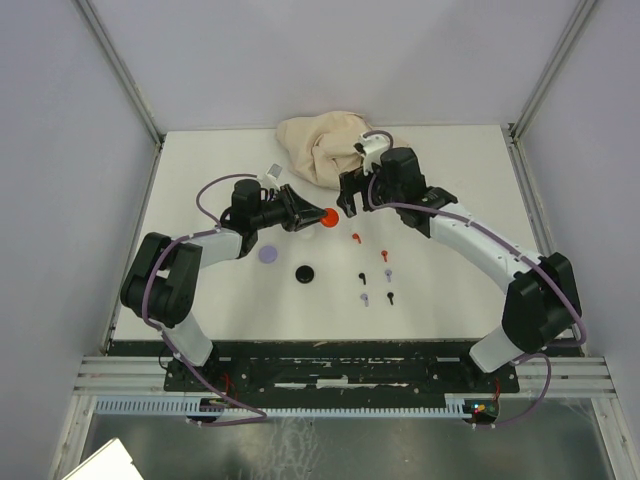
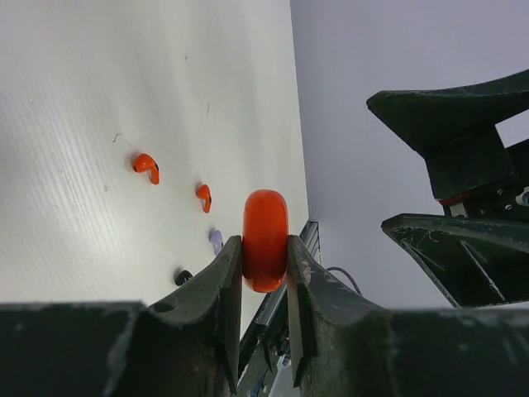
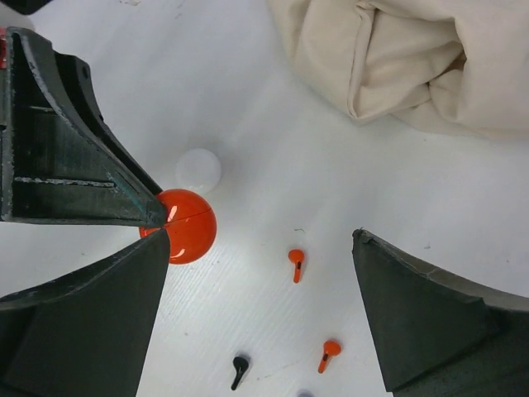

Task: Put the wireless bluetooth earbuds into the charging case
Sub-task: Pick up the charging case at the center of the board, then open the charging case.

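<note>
Left gripper (image 2: 264, 248) clamped on the flat sides of a round red case (image 2: 265, 223) | red, black and lavender earbuds (image 1: 387, 273) lie loose on the table (image 1: 200, 180), nearer the bases | black disc (image 1: 304, 273) and lavender disc (image 1: 267, 254) to their left | right gripper (image 3: 261, 240) spread wide, just beside the case | cloth bundle (image 1: 320, 145) at the far edge
</note>
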Available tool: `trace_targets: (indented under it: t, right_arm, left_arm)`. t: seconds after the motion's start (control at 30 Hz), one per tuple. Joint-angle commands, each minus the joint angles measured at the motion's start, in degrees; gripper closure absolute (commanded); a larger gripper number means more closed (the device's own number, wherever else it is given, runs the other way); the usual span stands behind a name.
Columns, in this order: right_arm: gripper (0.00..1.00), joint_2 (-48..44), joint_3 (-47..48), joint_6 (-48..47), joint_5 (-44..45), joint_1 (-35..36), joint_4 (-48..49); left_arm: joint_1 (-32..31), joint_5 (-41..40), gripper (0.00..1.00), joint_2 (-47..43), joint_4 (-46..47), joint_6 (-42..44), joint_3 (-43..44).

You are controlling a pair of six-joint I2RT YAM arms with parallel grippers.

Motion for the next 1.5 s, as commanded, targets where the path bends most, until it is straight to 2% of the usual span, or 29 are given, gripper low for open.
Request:
trace_targets:
  t: [0.0,0.67,1.47]
  right_arm:
    - [0.01,1.3,2.9,0.6,3.9,0.1,-3.9]
    - [0.01,8.9,3.1,3.4,0.2,0.7,-2.6]
    - [0.01,13.2,6.1,5.6,0.1,0.8,2.9]
  left_arm:
    - [-0.1,0.2,0.97,-0.7,1.7,1.2,1.5]
    - [-0.2,1.2,0.97,-1.9,5.5,-3.0,1.8]
    - [-0.7,2.7,0.97,0.5,17.2,-14.1,1.1]
